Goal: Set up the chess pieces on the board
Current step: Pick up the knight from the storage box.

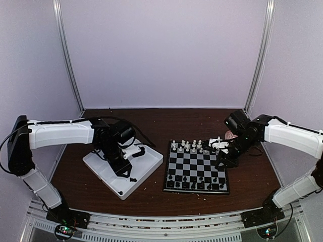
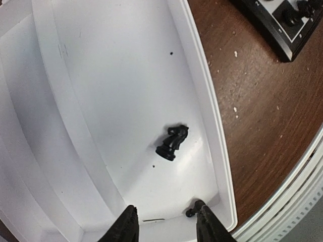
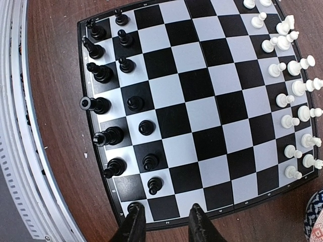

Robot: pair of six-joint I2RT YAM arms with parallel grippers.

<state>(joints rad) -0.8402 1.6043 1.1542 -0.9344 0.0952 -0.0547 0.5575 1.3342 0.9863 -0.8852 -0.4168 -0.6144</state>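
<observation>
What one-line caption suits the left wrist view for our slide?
Open left tool hovers over a black knight lying in the white tray.

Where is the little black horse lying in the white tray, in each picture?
Top external: black horse, likely the dark speck by the near edge of the tray.
Left wrist: mid-picture, on its side, ahead of the left gripper.
Right wrist: not in it.
Shared landmark: the board, in all three; its corner is top right in the left wrist view.
</observation>
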